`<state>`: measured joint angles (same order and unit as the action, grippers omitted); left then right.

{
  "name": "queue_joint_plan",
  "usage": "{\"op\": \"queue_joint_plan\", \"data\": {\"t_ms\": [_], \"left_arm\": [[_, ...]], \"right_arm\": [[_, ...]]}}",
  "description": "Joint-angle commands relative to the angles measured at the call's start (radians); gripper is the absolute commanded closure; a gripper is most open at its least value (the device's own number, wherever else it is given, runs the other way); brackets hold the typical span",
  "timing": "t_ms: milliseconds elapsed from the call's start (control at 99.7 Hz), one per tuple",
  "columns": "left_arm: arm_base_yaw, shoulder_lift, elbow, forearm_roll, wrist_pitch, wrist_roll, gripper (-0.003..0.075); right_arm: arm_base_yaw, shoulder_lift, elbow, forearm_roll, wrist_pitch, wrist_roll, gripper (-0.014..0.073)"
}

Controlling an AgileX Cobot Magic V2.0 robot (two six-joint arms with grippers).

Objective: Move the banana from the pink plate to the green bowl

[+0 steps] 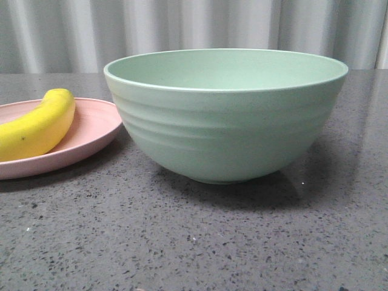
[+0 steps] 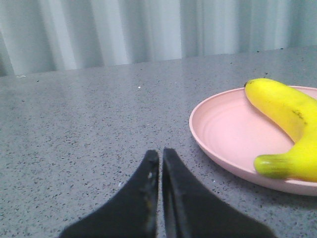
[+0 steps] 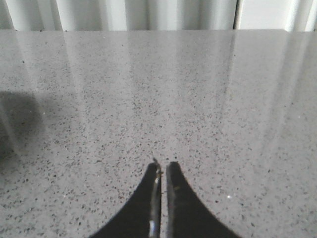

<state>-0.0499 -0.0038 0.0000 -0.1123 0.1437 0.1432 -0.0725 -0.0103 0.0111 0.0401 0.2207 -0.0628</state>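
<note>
The banana [image 2: 290, 124] is lying on the plate [image 2: 225, 134] at about two o'clock from the clenched, empty left hand [image 2: 160, 161], its length running away from it, while the equally clenched right hand [image 3: 162, 171] is facing bare counter [image 3: 158, 99].

setting: likely a lab | grey speckled tabletop [image 1: 200, 242] | pale curtain backdrop [image 1: 182, 30]
</note>
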Motion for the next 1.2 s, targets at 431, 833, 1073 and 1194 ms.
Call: {"op": "queue_joint_plan", "data": {"t_ms": [431, 833, 1073, 1194], "left_arm": [[0.002, -0.030, 0.011, -0.031, -0.085, -0.001, 0.0741], [0.002, -0.030, 0.011, -0.064, -0.086, -0.001, 0.0741], [0.002, -0.030, 0.009, -0.066, -0.087, -0.001, 0.0741], [0.002, -0.030, 0.005, -0.066, -0.096, -0.001, 0.0741]], "right_arm": [[-0.005, -0.022, 0.020, -0.017, -0.106, -0.008, 0.0664], [-0.005, -0.022, 0.020, -0.017, -0.140, -0.008, 0.0664], [-0.005, -0.022, 0.020, -0.017, -0.140, -0.008, 0.0664], [-0.005, -0.022, 0.020, -0.017, -0.140, -0.008, 0.0664]]}}
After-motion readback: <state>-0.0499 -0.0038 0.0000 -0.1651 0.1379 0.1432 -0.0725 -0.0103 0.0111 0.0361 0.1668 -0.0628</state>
